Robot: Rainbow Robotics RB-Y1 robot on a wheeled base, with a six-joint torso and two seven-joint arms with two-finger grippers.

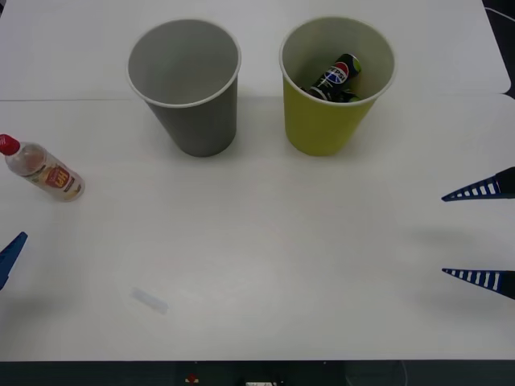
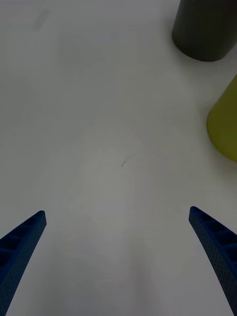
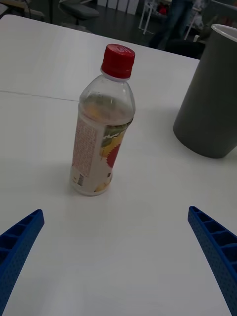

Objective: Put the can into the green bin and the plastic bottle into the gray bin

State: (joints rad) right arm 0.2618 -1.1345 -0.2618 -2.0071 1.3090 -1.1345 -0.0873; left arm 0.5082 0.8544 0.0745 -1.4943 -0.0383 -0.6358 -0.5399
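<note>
Front view: can (image 1: pixel 338 76) lies inside green bin (image 1: pixel 334 84). My left gripper (image 3: pixel 118 247) gapes wide, empty, facing the upright plastic bottle (image 3: pixel 102 133) near gray bin (image 3: pixel 210 94). Right gripper (image 1: pixel 483 233) spread, empty.

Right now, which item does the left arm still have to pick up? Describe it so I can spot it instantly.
Start at the gray bin, the left one of two big cups at the table's far side. Nearer the left edge stands the plastic bottle, ahead of the open left gripper. It is clear, red-capped with a red-orange label, and much shorter than either bin.
</note>
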